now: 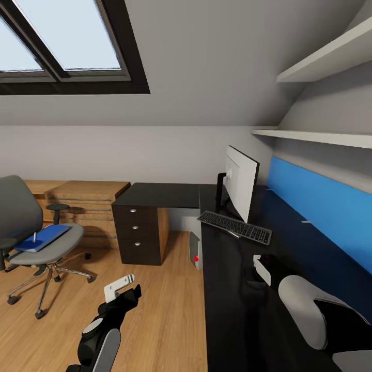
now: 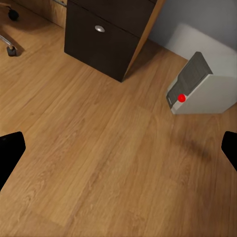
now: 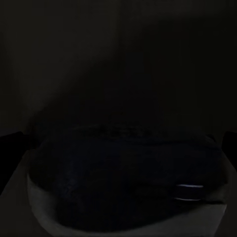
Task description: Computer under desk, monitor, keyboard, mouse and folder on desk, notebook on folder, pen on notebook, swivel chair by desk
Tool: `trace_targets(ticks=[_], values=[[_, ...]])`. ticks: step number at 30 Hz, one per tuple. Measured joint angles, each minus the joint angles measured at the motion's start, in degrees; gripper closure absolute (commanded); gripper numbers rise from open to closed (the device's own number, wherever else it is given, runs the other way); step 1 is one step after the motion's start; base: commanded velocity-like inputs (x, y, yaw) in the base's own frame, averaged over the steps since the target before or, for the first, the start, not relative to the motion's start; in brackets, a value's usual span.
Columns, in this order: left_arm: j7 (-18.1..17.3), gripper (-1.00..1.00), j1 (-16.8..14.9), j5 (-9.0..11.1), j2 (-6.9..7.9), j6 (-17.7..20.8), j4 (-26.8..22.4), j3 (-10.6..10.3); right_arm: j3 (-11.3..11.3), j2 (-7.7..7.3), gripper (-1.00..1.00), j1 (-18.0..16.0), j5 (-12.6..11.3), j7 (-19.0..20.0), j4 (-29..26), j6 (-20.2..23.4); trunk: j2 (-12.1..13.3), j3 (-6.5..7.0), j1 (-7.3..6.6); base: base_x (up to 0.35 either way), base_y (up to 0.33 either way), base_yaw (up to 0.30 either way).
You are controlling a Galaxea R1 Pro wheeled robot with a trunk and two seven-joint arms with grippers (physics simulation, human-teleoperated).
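The monitor stands on the black desk, with the keyboard lying in front of it. The grey computer, with its red light, sits on the floor under the desk. A blue folder with a pen on it rests on the swivel chair at the left; I cannot tell the notebook apart. My right gripper is low over the desk, open, its fingers either side of the dark mouse. My left gripper hangs open over the wooden floor.
A dark drawer unit stands under the desk's far wing. A low wooden dresser sits against the back wall behind the chair. White shelves and a blue panel line the wall beyond the desk.
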Motion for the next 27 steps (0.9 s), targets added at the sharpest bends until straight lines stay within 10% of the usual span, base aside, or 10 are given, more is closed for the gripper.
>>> trace_targets(ticks=[27], values=[[0.0,-1.0,0.0,0.0,0.35,0.1,0.0,0.1,0.1,0.06,-1.0,0.0,0.2,-0.2,0.0,-0.2,0.0,0.0,0.01,-0.004,0.0,0.0]])
